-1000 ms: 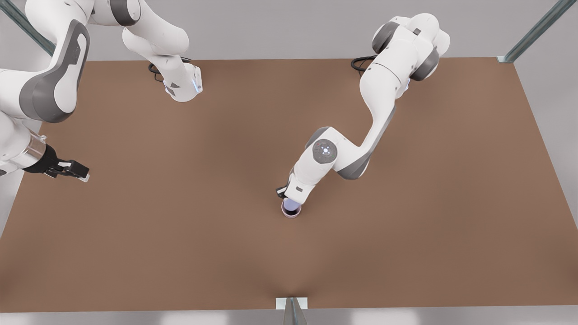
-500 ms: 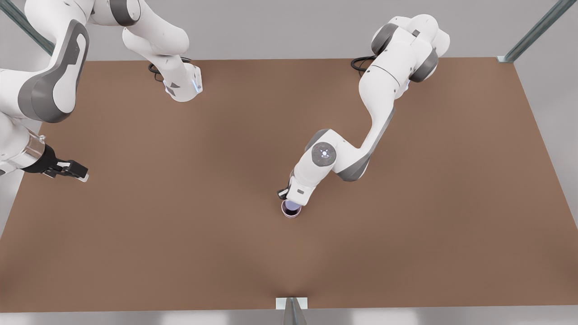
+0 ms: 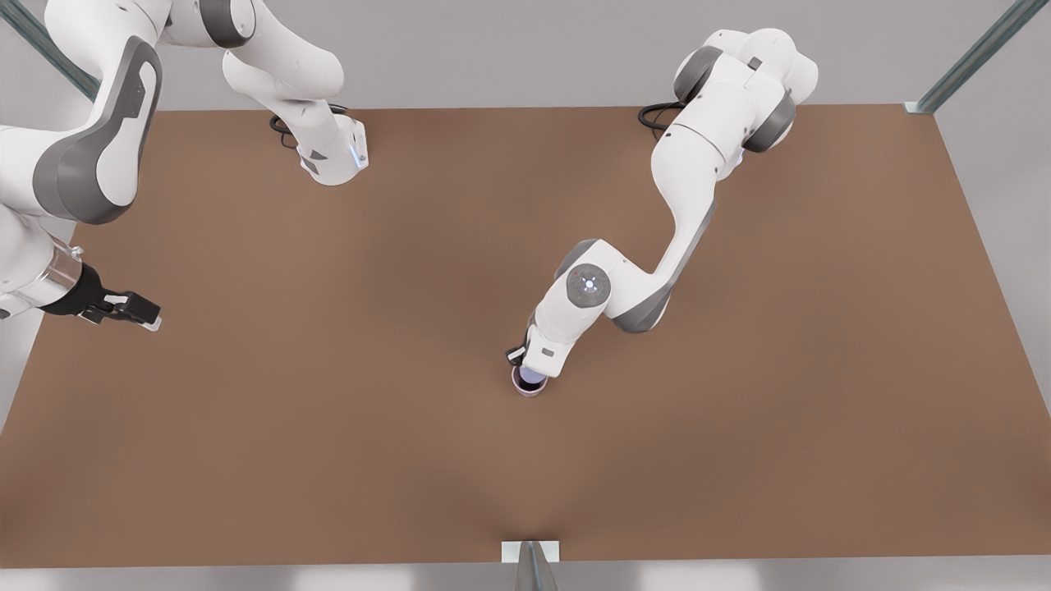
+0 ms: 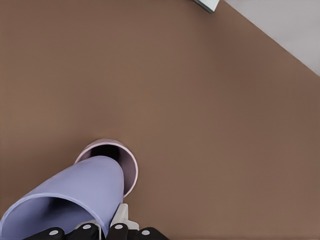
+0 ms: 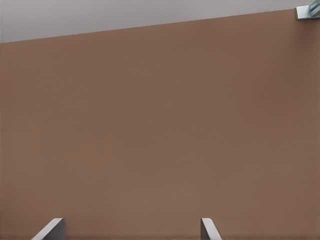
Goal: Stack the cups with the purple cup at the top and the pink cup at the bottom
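The pink cup (image 3: 530, 393) stands upright on the brown table (image 3: 328, 427), just right of centre in the front view. In the left wrist view its rim (image 4: 131, 169) rings the lower end of the purple cup (image 4: 75, 192), which sits partly inside it. My left gripper (image 4: 107, 227) is shut on the purple cup's (image 3: 532, 378) rim wall, directly over the pink cup, with one white finger pad (image 4: 120, 220) against the wall. My right gripper (image 3: 150, 317) waits open near the table's edge on the front view's left; its two fingertips (image 5: 50, 229) stand far apart over bare table.
Both arm bases stand at the table's far edge (image 3: 332, 160). Metal frame posts rise at the far corners (image 3: 969, 61) and a bracket (image 3: 530, 552) sits at the middle of the near edge. Bare brown table surrounds the cups.
The left arm's wrist and elbow have shifted slightly with the purple cup over the pink cup, which stays where it was. The right arm has drawn back a touch toward the front view's left.
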